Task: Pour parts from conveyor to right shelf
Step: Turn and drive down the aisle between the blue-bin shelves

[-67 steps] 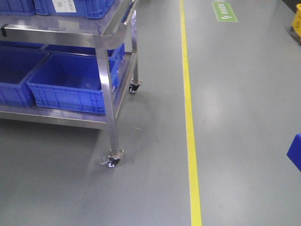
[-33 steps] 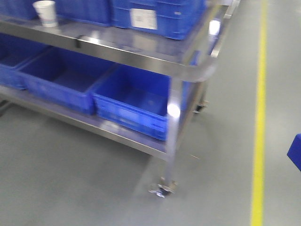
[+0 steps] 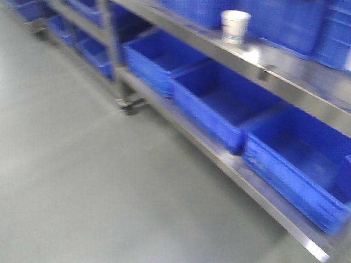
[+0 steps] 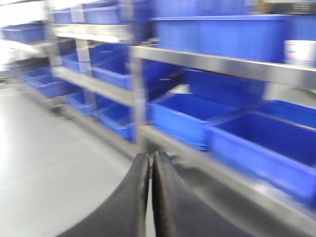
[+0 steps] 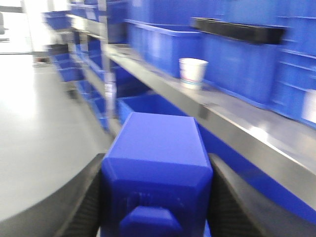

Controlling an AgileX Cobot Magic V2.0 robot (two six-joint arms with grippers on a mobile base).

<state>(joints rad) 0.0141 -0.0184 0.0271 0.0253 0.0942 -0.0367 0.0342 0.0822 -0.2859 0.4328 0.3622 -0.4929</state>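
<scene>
1. Right wrist view: the right gripper (image 5: 157,202) squeezes a blue block (image 5: 155,158), with one finger on each side.
2. The left gripper (image 4: 150,159) has its two fingers pressed together, with nothing between them.
3. The shelf (image 3: 274,82) is close by, with blue bins (image 3: 219,104) low down and a white cup (image 3: 235,26) higher up.
4. The step looks like carrying the block to the shelf. Next, the block needs to get over an open bin and be tipped in.
</scene>
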